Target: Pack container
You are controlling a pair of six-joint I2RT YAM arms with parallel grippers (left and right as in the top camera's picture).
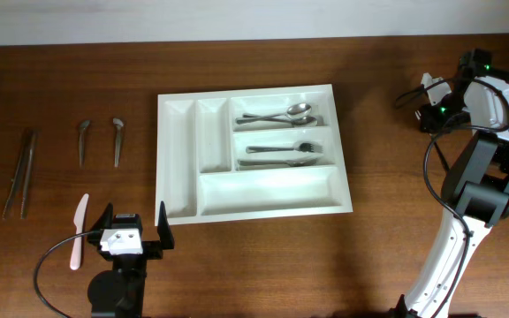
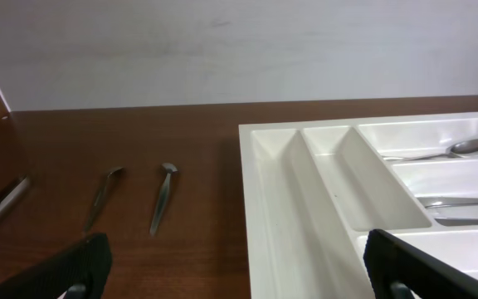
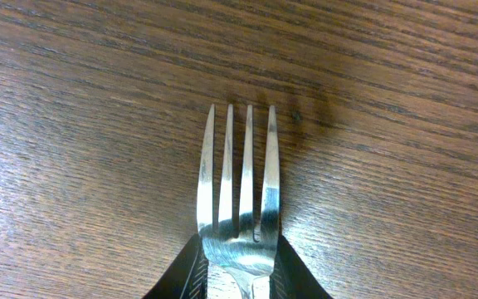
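Note:
The container (image 1: 272, 188) is a white compartmented tray in the middle of the table, also seen in the left wrist view (image 2: 305, 191). A spoon (image 1: 281, 115) lies in its upper long compartment and a fork (image 1: 281, 148) with another piece in the middle one. My right gripper (image 1: 424, 95) is at the far right, down at the table. In the right wrist view it (image 3: 239, 249) is part open around the neck of a steel fork (image 3: 270, 174), not yet gripping it, tines pointing away over the wood. My left gripper (image 1: 133, 226) stands open and empty near the tray's front left corner.
Left of the tray lie metal tongs (image 1: 20, 172), two small steel utensils (image 1: 83, 141) (image 1: 117, 140) and a pale pink knife (image 1: 79, 230). The left wrist view shows the same two utensils (image 2: 102, 195) (image 2: 163, 195) and the spoon (image 2: 471, 148).

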